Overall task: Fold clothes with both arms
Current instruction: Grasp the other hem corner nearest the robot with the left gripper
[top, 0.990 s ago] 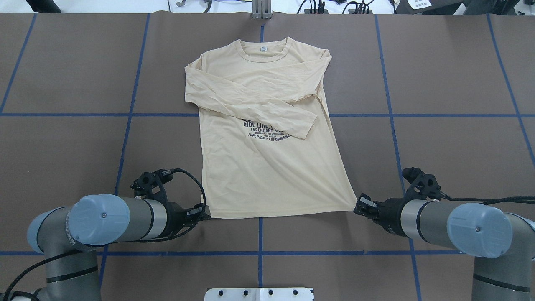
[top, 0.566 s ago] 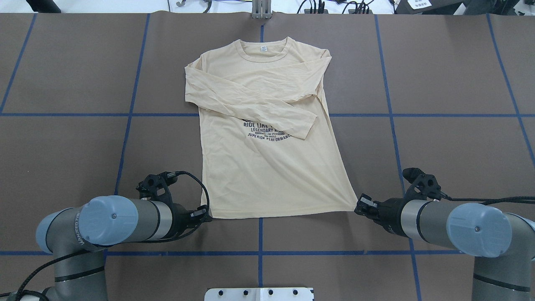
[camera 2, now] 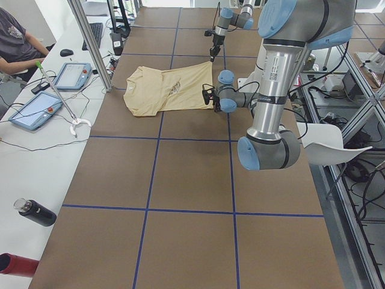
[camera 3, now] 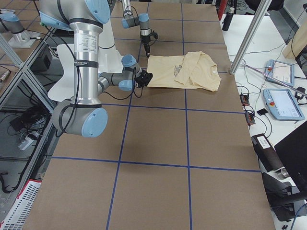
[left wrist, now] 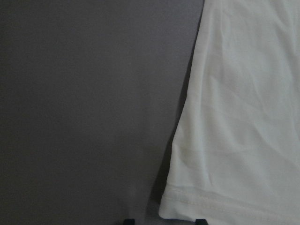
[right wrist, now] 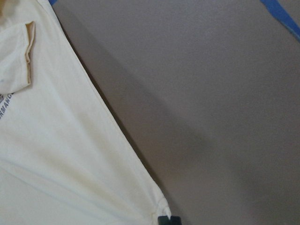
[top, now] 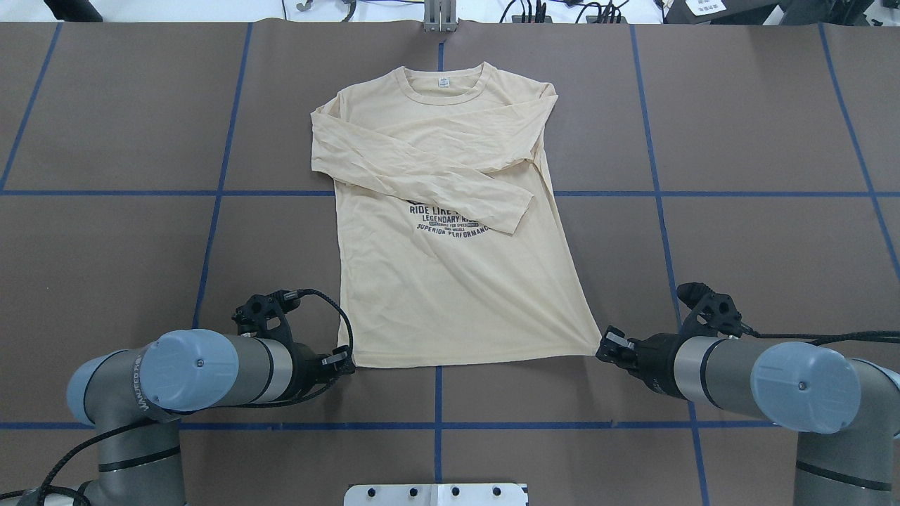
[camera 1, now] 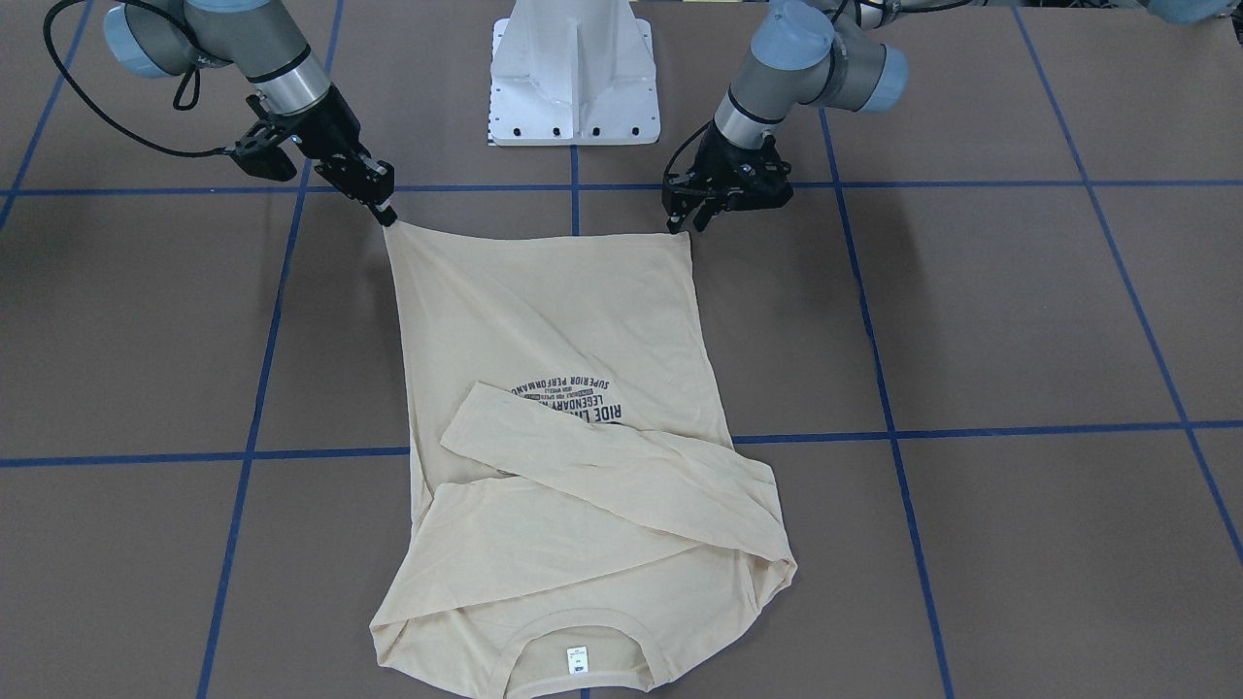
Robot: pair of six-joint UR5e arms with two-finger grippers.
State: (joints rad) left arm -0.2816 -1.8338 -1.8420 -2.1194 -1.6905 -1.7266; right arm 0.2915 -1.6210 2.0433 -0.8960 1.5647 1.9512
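Front view: the T-shirt [camera 1: 554, 320] lies flat at centre, the right gripper [camera 1: 386, 216] pinching its 11 o'clock hem corner. Overhead: the left gripper [top: 343, 361] has crept in to the 7 o'clock corner. Left wrist: its jaws stand apart around the hem, so the lift waits

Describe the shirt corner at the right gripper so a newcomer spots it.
On the brown table lies a beige long-sleeved T-shirt, collar on the far side. Follow its near hem to the right gripper: that corner is drawn to a puckered point, while the other corner is square.
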